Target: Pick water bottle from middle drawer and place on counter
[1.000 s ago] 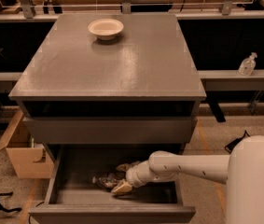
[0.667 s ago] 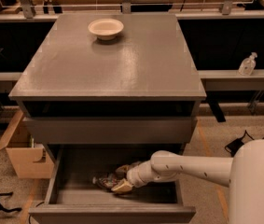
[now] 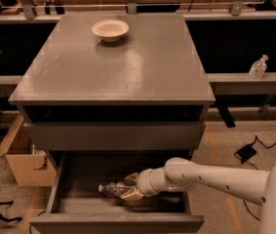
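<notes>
The water bottle (image 3: 110, 188), small and clear with a pale cap pointing left, lies on its side on the floor of the open middle drawer (image 3: 118, 223). My gripper (image 3: 130, 187) reaches into the drawer from the right, low over its floor. Its two tan fingers (image 3: 131, 195) sit on either side of the bottle's right end and are closed on it. The counter (image 3: 142, 67) is the wide grey top above the drawers, well above the gripper.
A cream bowl (image 3: 110, 29) stands at the back left of the counter. A closed flat drawer front (image 3: 113, 135) overhangs the open drawer. A cardboard box (image 3: 23, 155) sits on the floor to the left. A pump dispenser bottle (image 3: 258, 67) stands on a shelf at the right. Cables lie on the floor at the right.
The arm has shifted only slightly in the drawer. The gripper stays at the bottle's right end and the bottle still lies on the drawer floor.
</notes>
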